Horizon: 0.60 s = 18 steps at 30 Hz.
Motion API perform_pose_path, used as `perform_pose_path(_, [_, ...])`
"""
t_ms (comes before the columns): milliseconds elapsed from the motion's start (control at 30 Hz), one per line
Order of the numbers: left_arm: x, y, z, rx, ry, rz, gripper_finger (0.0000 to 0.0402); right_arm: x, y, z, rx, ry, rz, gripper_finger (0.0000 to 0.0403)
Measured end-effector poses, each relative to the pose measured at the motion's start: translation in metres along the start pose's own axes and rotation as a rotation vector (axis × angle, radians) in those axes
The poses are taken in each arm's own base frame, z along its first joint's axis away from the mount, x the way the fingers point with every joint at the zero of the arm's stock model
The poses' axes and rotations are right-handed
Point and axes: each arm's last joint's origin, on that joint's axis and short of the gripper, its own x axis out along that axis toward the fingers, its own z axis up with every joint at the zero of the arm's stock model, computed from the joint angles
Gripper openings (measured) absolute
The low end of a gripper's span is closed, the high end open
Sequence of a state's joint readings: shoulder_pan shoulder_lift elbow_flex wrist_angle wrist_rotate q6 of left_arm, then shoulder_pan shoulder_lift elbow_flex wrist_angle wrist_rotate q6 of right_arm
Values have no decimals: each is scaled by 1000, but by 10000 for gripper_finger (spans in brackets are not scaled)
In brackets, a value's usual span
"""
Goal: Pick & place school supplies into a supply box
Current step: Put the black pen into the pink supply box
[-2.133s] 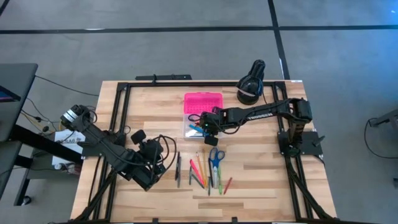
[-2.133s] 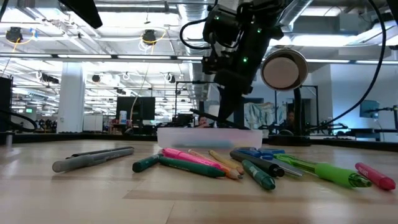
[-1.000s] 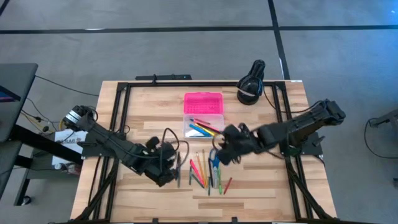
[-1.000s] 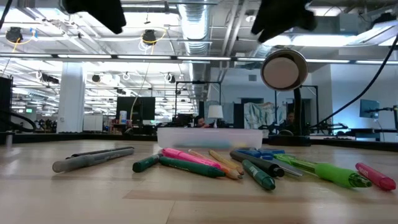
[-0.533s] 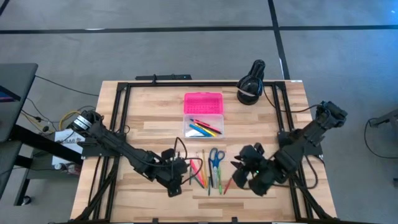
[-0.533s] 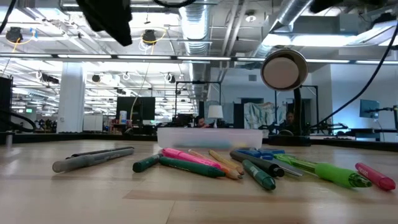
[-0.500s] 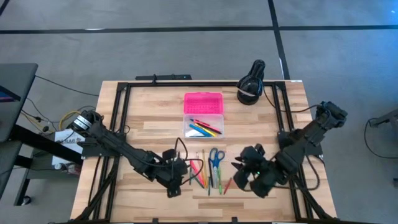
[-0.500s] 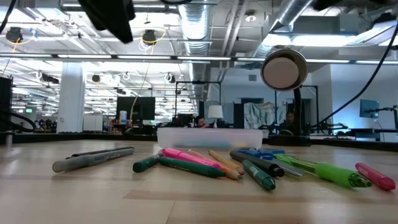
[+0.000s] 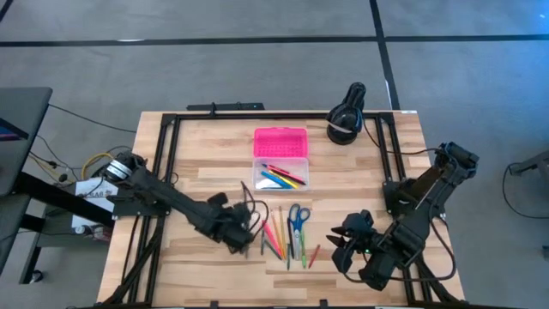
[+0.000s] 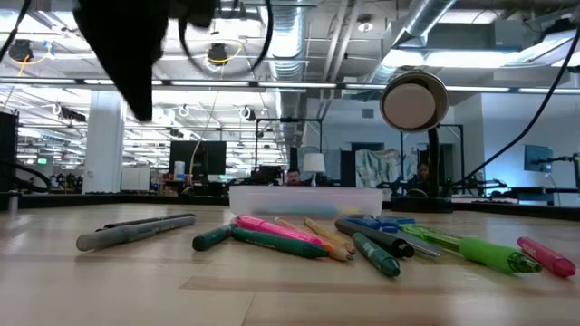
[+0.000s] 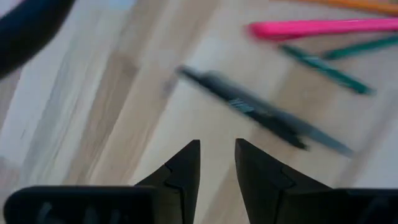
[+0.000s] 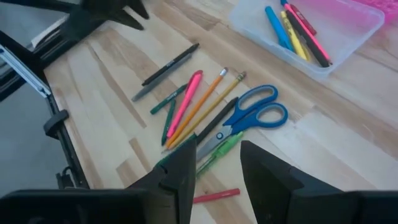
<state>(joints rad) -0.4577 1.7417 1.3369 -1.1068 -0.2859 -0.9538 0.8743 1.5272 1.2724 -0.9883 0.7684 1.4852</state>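
Observation:
The school supplies lie loose on the wooden table: a grey-black pen, a pink marker, orange pencils, green pens, blue-handled scissors and a red pen. The supply box stands farther back, with its pink lid open and several pens in its clear base. My left gripper hangs part open well above the table beside the grey-black pen, pointing steeply down, with nothing between its fingers. My right gripper is open and empty above the table's near right part.
A black round device stands at the far right corner, behind the box. A black frame runs along the table's edges. Bare wood lies left of the grey-black pen and right of the red pen.
My right gripper has swung away from the pile of supplies toward the table's near right corner, still open. My left gripper has come down and tipped steeper over the grey-black pen at the left of the pile. The supplies have not moved.

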Motion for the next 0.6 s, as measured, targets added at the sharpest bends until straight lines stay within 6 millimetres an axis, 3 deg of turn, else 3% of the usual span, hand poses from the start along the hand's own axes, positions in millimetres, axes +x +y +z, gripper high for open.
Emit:
perform_pose_path(200, [28,-9,16,-102,82,-75,96,2,-1,3,1,-3,-16,118])
perform_pose_path(600, [40,2,32,-157,107,-74,117,-2,-1,-2,-9,10,-4,118])
